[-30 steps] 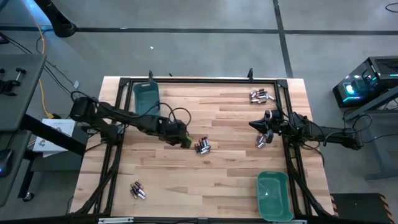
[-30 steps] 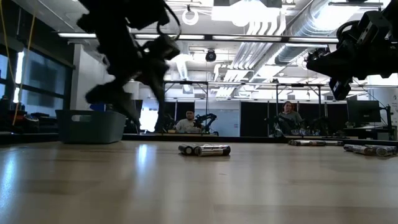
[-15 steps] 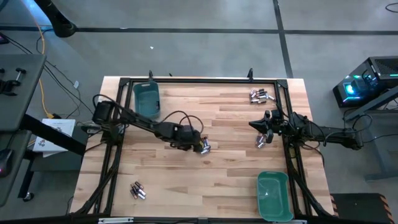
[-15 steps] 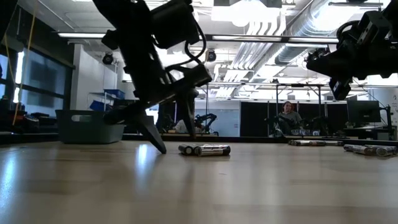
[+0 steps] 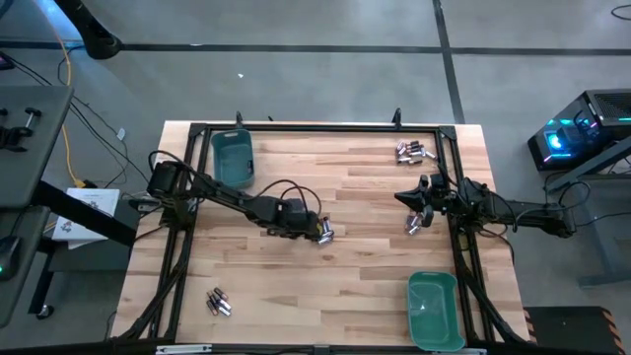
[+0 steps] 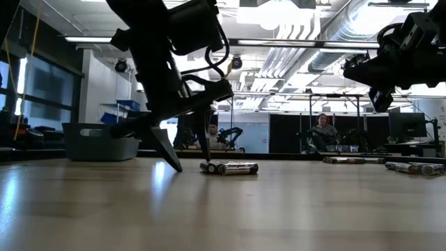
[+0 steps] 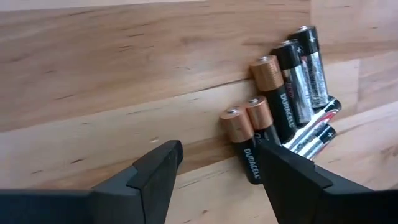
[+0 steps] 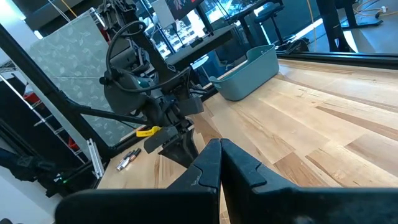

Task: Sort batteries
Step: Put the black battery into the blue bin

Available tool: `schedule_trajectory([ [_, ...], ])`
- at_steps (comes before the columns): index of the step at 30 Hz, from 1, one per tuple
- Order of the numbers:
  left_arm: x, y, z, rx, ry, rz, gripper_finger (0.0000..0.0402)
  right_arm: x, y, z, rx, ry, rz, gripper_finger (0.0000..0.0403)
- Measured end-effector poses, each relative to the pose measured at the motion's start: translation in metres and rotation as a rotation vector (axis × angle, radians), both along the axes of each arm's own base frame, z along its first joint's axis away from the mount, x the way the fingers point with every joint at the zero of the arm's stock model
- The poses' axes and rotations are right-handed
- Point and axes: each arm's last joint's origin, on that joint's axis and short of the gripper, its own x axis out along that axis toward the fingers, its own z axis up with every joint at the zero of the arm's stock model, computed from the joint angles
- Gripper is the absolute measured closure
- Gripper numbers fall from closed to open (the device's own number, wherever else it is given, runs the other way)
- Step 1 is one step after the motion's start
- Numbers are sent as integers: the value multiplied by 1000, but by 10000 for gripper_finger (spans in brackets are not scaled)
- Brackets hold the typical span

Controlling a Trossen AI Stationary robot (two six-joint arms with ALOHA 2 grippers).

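1. A wooden table [image 5: 355,266] is being viewed from above, with batteries lying in four small clusters: a centre cluster [image 5: 322,232], one at the far right corner [image 5: 414,151], one beside the right arm [image 5: 415,224], and one at the near left [image 5: 218,302].
2. The left gripper [image 7: 214,171] is being held low at the centre cluster with its fingers partly open; nothing is being gripped. One copper-topped cell [image 7: 241,140] is lying just beside one fingertip, not clearly between the two.
3. The right gripper [image 8: 219,163] is being kept fully closed and empty, raised above the table's right side.
4. Two teal bins are being left apart: one at the far left [image 5: 231,156], one at the near right [image 5: 434,308].
5. Risk, as a judgement: because the cells are touching one another, neighbours could be nudged and rolled away by the closing fingers, or two cells could be pinched together and one dropped.
6. The word "DURACELL" is being shown on the copper-and-black cells; writing on the silvery cells cannot be read.
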Motion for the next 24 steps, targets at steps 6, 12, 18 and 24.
schedule_trajectory([
  [6,-5,4,3,-14,28,17,218,0,0,0,0,0,0,402],
  [12,-9,3,13,-35,16,68,232,0,0,0,0,1,0,402],
  [18,0,0,10,-45,-67,79,233,0,0,0,0,0,0,402],
  [24,4,0,0,-37,-50,83,234,0,0,0,0,0,0,402],
])
